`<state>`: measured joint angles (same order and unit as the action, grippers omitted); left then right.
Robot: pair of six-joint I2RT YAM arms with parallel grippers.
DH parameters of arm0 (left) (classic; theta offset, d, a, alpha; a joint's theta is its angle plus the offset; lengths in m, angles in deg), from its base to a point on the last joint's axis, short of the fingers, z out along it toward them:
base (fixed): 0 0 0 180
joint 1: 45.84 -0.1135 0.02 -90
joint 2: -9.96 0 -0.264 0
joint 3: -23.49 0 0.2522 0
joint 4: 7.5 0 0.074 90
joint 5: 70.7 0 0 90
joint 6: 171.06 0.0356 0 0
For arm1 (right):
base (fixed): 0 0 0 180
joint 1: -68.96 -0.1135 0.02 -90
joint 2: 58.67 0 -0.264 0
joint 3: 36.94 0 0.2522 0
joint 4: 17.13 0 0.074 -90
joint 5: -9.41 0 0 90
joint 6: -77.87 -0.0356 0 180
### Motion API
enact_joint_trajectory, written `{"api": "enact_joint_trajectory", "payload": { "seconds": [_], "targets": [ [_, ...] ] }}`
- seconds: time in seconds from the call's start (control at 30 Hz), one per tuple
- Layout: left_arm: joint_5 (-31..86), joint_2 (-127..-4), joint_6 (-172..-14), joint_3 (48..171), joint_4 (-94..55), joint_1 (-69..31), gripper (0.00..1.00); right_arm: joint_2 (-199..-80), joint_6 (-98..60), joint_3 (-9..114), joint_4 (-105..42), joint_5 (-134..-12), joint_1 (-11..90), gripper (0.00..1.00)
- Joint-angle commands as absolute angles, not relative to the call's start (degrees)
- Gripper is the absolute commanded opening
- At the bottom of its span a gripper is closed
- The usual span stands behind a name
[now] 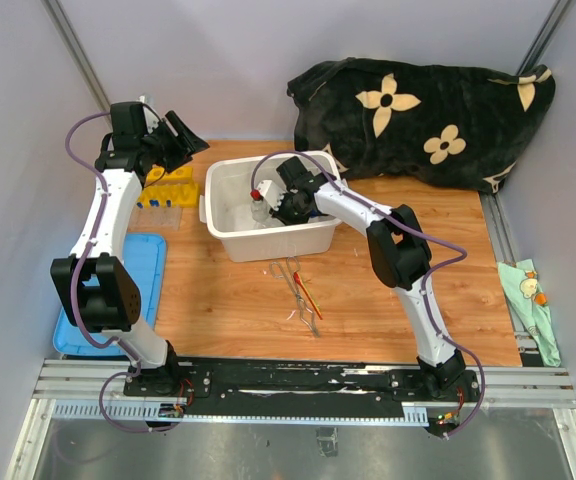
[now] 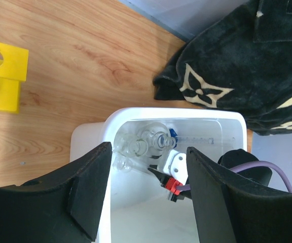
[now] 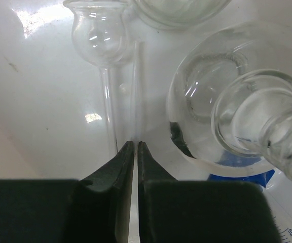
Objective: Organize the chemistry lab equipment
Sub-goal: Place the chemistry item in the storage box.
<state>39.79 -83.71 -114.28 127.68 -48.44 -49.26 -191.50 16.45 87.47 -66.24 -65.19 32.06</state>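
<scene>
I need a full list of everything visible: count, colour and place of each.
bin: one, white, table centre
flask: one, clear, in bin
bulb tube: one, clear, in bin
glass rod: one, clear, in bin
beaker: at least one, clear, in bin
rack: one, yellow, left of bin
tongs: one pair, metal, before bin
thin stick: one, red-orange, beside tongs
lid: one, blue, left edge
blanket: one, black flowered, far right
cloth: one, green, right edge
left tool: open, near rack
right tool: closed on glass rod, in bin

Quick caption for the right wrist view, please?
Right gripper pinching a thin glass rod inside the white bin, beside a bulbed tube and flask.
</scene>
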Motion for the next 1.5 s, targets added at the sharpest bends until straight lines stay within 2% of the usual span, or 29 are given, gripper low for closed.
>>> {"api": "enact_joint_trajectory", "payload": {
  "seconds": [0.0, 0.23, 0.83, 1.2, 1.47],
  "targets": [
    [40.0, -83.7, -113.4, 129.3, -48.8, -49.9, 0.65, -192.1, 15.5, 86.6, -66.4, -64.6, 32.4, 0.09],
    [40.1, -83.6, -113.6, 128.7, -48.3, -49.9, 0.65, -191.7, 15.2, 86.9, -66.4, -65.1, 32.4, 0.23],
    [41.2, -82.4, -114.7, 127.0, -46.6, -49.9, 0.65, -186.5, 14.2, 87.3, -68.2, -64.3, 32.7, 0.26],
    [41.4, -82.3, -114.7, 126.4, -46.3, -49.9, 0.65, -176.6, 14.5, 89.0, -72.2, -67.3, 32.7, 0.26],
    [41.0, -82.4, -114.5, 127.3, -46.5, -49.9, 0.65, -163.9, 12.0, 88.7, -72.9, -75.8, 32.7, 0.26]
  ]
}}
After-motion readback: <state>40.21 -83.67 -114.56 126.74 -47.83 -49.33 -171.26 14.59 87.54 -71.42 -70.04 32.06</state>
